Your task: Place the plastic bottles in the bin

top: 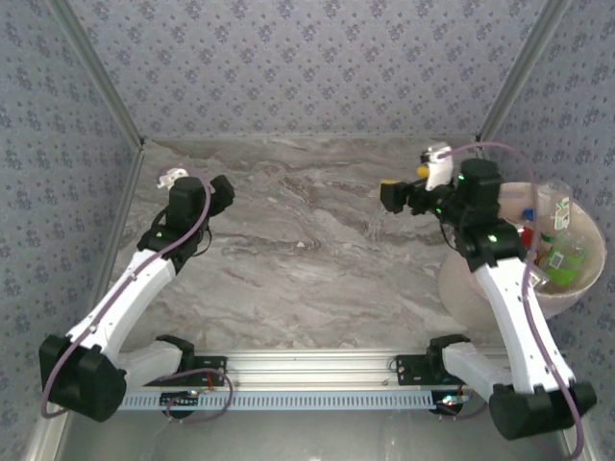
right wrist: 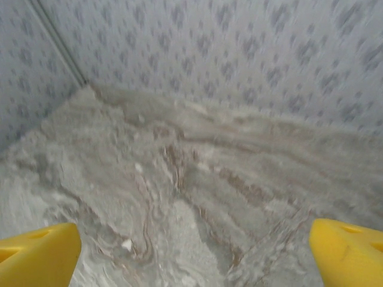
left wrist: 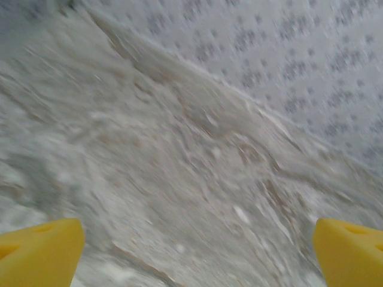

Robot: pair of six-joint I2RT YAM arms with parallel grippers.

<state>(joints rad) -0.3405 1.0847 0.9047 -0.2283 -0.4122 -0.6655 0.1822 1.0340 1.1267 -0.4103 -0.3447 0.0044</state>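
Top external view: the bin [top: 467,288] stands at the right edge of the marbled tabletop [top: 307,259], partly behind the right arm [top: 514,307]. Several plastic bottles [top: 561,257] lie inside it, with green, red and blue showing among them. In the left wrist view the left claw [left wrist: 197,245] is spread wide over the tabletop, nothing between its yellow fingers [left wrist: 39,251]. The right claw [right wrist: 191,245] is likewise wide apart and holds nothing, facing the patterned back wall [right wrist: 239,54].
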